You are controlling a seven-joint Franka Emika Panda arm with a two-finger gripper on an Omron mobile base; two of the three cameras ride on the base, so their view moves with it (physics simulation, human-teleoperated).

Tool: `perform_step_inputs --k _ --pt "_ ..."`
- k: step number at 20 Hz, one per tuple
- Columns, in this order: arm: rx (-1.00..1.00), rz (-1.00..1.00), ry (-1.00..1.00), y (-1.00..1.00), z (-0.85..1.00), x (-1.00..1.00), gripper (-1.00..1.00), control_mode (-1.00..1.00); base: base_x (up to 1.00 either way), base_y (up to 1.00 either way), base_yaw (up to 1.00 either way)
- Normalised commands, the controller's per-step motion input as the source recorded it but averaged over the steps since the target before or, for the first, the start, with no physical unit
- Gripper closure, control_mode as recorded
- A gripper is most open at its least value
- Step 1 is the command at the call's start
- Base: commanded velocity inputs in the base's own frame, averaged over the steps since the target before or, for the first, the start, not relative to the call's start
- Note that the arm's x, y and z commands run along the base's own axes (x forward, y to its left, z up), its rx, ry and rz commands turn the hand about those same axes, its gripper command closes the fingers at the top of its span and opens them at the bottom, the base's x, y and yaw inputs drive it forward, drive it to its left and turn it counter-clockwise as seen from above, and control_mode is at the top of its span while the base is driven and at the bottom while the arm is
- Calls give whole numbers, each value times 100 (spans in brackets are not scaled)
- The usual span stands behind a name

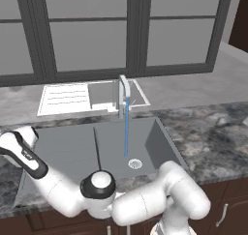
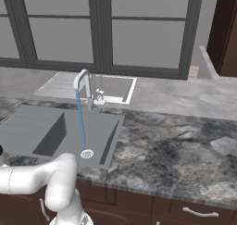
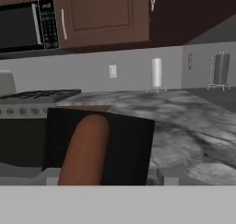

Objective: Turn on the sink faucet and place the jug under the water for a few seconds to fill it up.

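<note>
The claw itself is hard to make out: in the hand view only its fingertips show, wide apart on either side of the handle of the jug [image 3: 99, 149], whose black body and reddish-brown handle stand right up against the camera at the bottom of the frame, so whether the claw is clamped on the jug or merely close to it cannot be told. In the left base view the arm bends away to the left over the edge of the sink [image 1: 63, 152], and its end is cut off at the frame's left border, so neither claw nor jug can be seen there. The sink faucet [image 1: 123, 95] stands upright at the back rim of the basin, and the water [image 1: 127, 130] falls from its spout in a thin blue stream straight down to the round drain [image 1: 135, 164]; the same stream shows in the right base view. Beyond the jug, the hand view looks across the mottled counter [image 3: 193, 121] toward a stove [image 3: 32, 101], a microwave [image 3: 27, 25] and a paper towel roll [image 3: 156, 73] by the wall.
</note>
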Motion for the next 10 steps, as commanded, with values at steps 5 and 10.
perform_step_inputs --k 5,10 --pt "0 0 -2 -98 0 -42 100 -100 0 0 0" --pt "0 0 -23 -79 8 -49 100 -100 0 0 0"
